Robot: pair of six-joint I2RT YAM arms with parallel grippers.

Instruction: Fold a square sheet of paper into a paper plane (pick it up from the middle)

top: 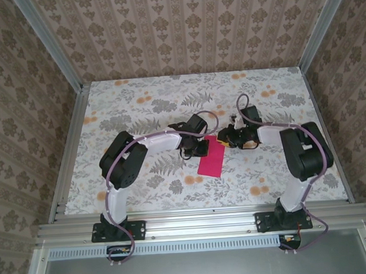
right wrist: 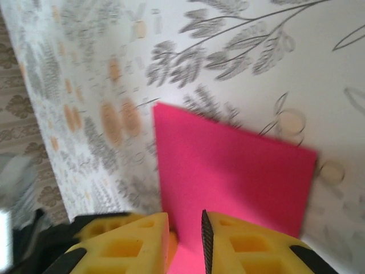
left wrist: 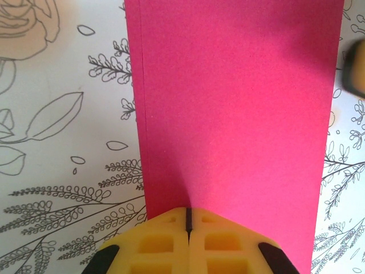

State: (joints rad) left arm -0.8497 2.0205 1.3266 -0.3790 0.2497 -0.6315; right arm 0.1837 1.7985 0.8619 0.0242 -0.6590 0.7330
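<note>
Past the metal rail (top: 194, 223) at the near edge, a flower-printed tabletop (top: 143, 189), with the square sheet of paper (top: 210, 160) lying flat near its middle as a narrow folded strip. On the strip, left fingers (left wrist: 165, 240) clenched tight, perhaps pressing rather than pinching; right fingers (right wrist: 137, 240) slightly parted at its edge, pink in the gap, too blurred to call a grip. Beyond, open tabletop up to patterned walls (top: 182, 25) on three sides.
</note>
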